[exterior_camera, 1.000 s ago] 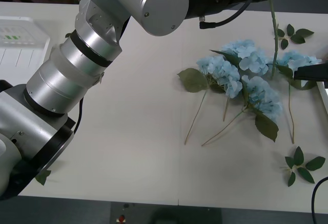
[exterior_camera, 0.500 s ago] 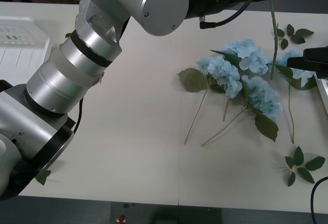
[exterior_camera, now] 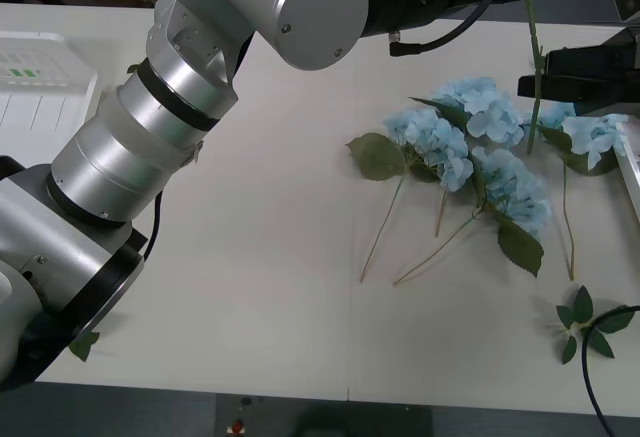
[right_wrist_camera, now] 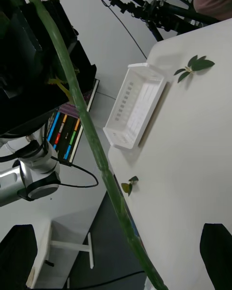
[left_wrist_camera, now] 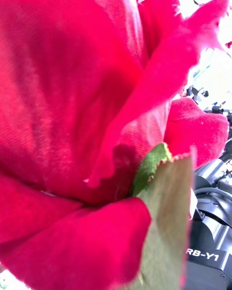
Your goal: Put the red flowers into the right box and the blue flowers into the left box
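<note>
A: Near edge first?
B: One leaf sprig (exterior_camera: 592, 323) near right. A small leaf (exterior_camera: 82, 344) near left, by the base of the left arm (exterior_camera: 150, 157). That arm runs from near left up to the far middle.

A: Middle of the table (exterior_camera: 260, 277)?
B: The blue flowers (exterior_camera: 480, 147) lie in a loose heap right of centre, heads touching, stems pointing toward the near side. None are in a box.

A: The right box?
B: Just a thin pale rim (exterior_camera: 629, 169) at the right edge, beside the rightmost blue head.

A: Right gripper (exterior_camera: 535, 82)?
B: Far right, above the blue heap, up against a hanging green stem (exterior_camera: 534, 67). Its black fingers (right_wrist_camera: 216, 251) are spread wide. In its wrist view the stem runs through the gap and touches neither one.

A: The red flowers?
B: I see one (left_wrist_camera: 72, 101). It is in the air, with its stem hanging from the far end of the left arm. The bloom sits right up against the left wrist camera, with a green leaf (left_wrist_camera: 166, 222) beside it.

A: Left gripper, spread or closed?
B: Closed.

A: Far side?
B: The left box (exterior_camera: 40, 87) is at the far left corner, well apart from all the flowers. Another leaf sprig (exterior_camera: 572, 65) lies at the far right.
</note>
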### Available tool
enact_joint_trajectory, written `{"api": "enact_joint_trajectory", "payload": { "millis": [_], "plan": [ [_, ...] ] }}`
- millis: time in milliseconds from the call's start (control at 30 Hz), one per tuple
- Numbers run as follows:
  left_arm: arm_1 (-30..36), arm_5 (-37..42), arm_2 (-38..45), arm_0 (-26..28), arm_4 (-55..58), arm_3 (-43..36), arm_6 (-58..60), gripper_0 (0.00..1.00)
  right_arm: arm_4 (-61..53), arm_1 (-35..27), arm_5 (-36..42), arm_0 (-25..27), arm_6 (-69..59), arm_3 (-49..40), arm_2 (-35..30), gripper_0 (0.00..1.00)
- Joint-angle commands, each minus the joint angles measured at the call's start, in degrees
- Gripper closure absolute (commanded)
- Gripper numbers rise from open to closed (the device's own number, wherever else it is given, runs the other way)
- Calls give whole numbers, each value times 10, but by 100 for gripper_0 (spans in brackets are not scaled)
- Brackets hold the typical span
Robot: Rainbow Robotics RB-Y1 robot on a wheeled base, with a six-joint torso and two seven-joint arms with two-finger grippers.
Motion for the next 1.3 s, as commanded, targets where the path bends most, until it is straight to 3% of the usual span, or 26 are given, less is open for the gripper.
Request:
{"api": "enact_joint_trajectory", "payload": {
  "millis": [33, 100, 133, 167, 200, 867, 900, 967, 1000, 1300],
  "plan": [
    [3, -8, 10, -21, 4, -10, 16, 100, 4, 9, -11, -27, -24, -19, 3, 4],
    [3, -8, 10, -21, 4, -10, 16, 100, 9, 14, -14, -32, -28, -19, 3, 49],
    [3, -8, 10, -21, 4, -10, 16, 100, 10, 16, -15, -34, -30, -19, 3, 77],
    [3, -8, 10, -21, 4, -10, 16, 100, 11, 18, -17, -34, -31, -19, 5, 94],
    [3, -8, 10, -21, 4, -10, 16, 100, 10, 18, -18, -34, -32, -19, 6, 100],
    [3, -8, 10, -21, 4, -10, 16, 100, 10, 24, -18, -34, -38, -19, 6, 100],
    [3, -8, 10, -21, 4, -10, 16, 64, 10, 24, -18, -34, -38, -19, 6, 100],
    [3, -8, 10, -21, 4, -10, 16, 6, 10, 24, -18, -34, -38, -19, 6, 100],
    [3, -8, 10, -21, 4, -10, 16, 0, 10, 24, -18, -34, -38, -19, 6, 100],
    [3, -8, 10, -21, 4, -10, 16, 0, 11, 24, -18, -33, -39, -19, 4, 100]
  ]
}}
